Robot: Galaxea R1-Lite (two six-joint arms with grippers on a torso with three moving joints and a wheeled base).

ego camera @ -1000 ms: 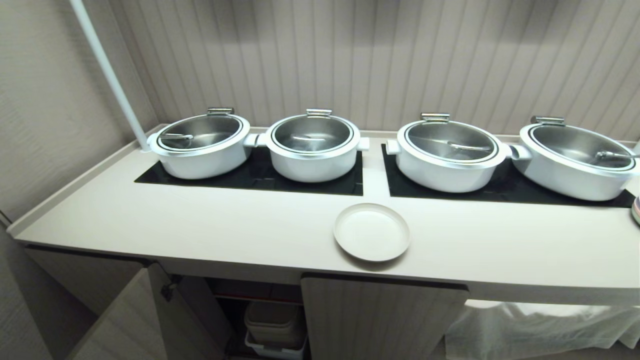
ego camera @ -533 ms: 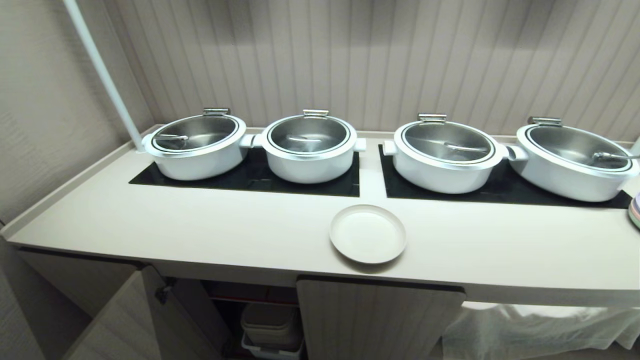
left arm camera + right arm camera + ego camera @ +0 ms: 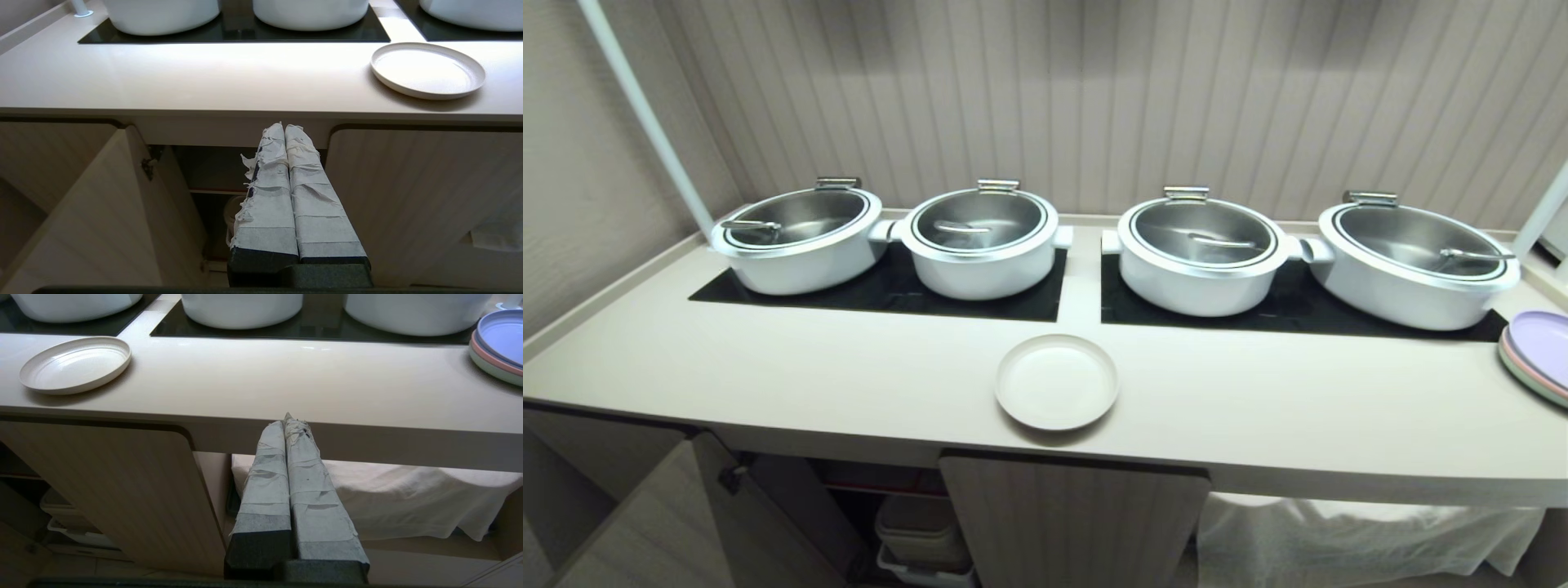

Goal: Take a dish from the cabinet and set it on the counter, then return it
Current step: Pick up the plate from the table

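Head view: plate [image 3: 1057, 381] sits flat on the counter [image 3: 849, 367] near its front edge, so the take-out and set-down look done; return to the cabinet [image 3: 1074, 523] left. Left door [image 3: 654, 531] hangs open, red-edged shelf and storage boxes [image 3: 919, 531] inside. Left gripper [image 3: 284, 127] and right gripper [image 3: 288, 418] both pressed closed, empty, below counter level, well apart from plate. Four pots [image 3: 980, 241] behind, pastel plate stack [image 3: 1539, 355] far right; nothing blocks the plate.

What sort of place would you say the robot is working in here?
Probably a buffet or catering serving station: four lidded white serving pots sit on black inset panels in a long counter, with stacked pastel plates at its end.
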